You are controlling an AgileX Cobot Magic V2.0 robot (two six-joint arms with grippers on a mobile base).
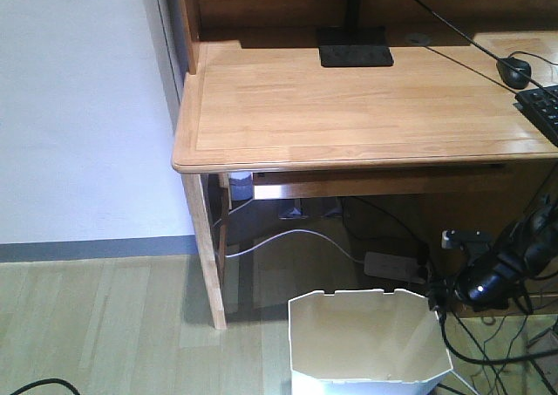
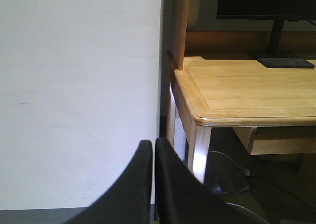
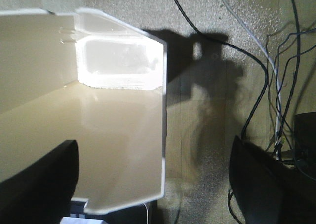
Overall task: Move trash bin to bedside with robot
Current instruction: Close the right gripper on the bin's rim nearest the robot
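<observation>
The trash bin (image 1: 370,343) stands on the floor at the bottom centre of the front view, in front of the desk (image 1: 349,107); no bed shows. The right gripper (image 3: 154,145) gapes wide, its 2 fingers straddling the bin's right-hand wall, gripping nothing. The left gripper (image 2: 153,184) is closed and empty. I judge this the grasping step: next, pinch that thin wall firmly.

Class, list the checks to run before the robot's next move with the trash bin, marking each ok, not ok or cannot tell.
1. ok: right gripper open, astride the trash bin wall.
2. ok: trash bin upright.
3. not ok: grip not yet closed.
4. ok: left gripper shut, empty.
5. not ok: floor cables beside the bin, snag risk.
6. cannot tell: route to bedside, out of view.
</observation>
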